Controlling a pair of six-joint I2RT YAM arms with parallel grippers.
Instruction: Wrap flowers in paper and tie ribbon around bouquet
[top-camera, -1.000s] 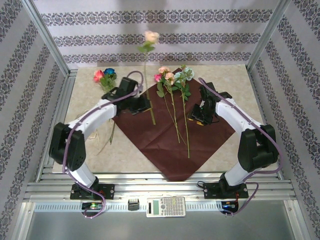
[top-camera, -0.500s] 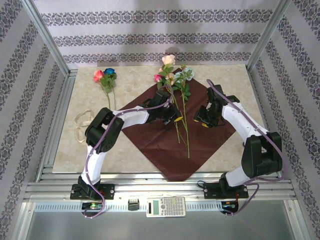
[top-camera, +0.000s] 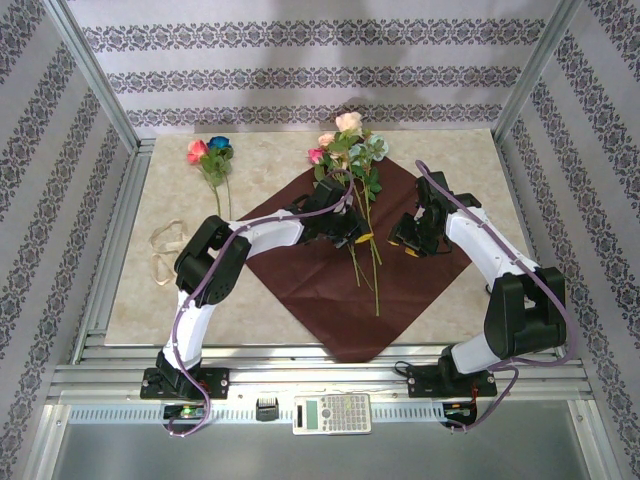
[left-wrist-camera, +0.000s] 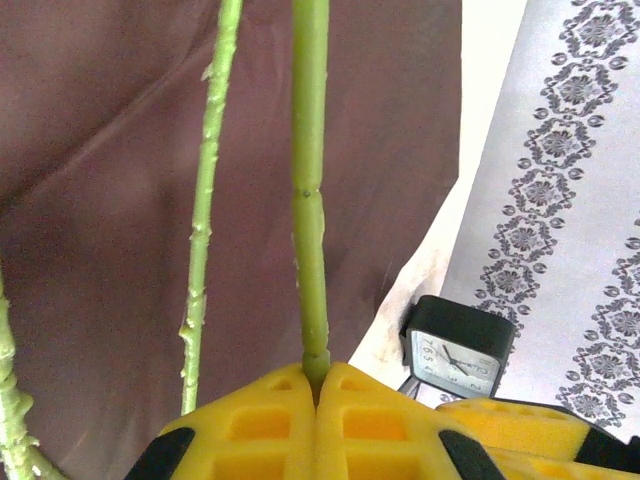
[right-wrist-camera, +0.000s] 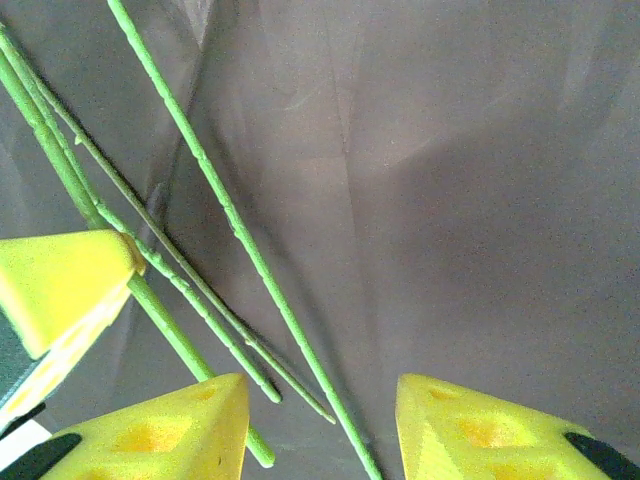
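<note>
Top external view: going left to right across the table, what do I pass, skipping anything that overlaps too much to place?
ribbon → loose pink and blue flowers → left end effector, shut on a flower stem → right end effector, open over the paper

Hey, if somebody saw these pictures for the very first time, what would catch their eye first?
The dark maroon paper lies like a diamond in the middle of the table, with flowers bunched at its far corner. The left claw is shut on one green stem. The right claw hangs open over the paper, beside the other stems.
</note>
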